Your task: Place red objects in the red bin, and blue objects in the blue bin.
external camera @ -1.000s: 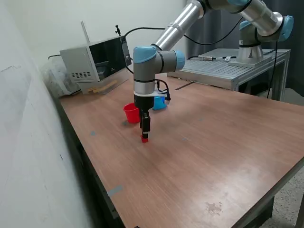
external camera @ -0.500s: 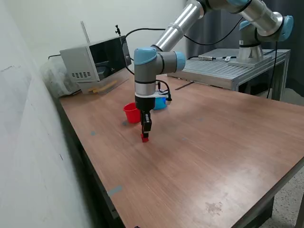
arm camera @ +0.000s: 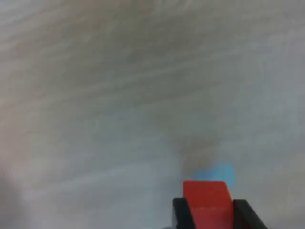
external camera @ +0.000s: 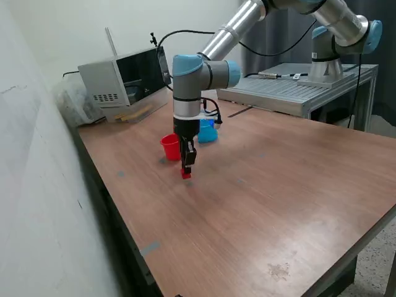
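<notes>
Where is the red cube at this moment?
The red cube is held between the gripper fingers, just above the table, near the red cup in the exterior view.

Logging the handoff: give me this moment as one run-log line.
claw: shut on red cube | cube: lifted off table | red cup: nearby, at exterior view's left | blue cup: behind arm

Red cube, black fingers, seemingly wood-grain brown table.
</notes>
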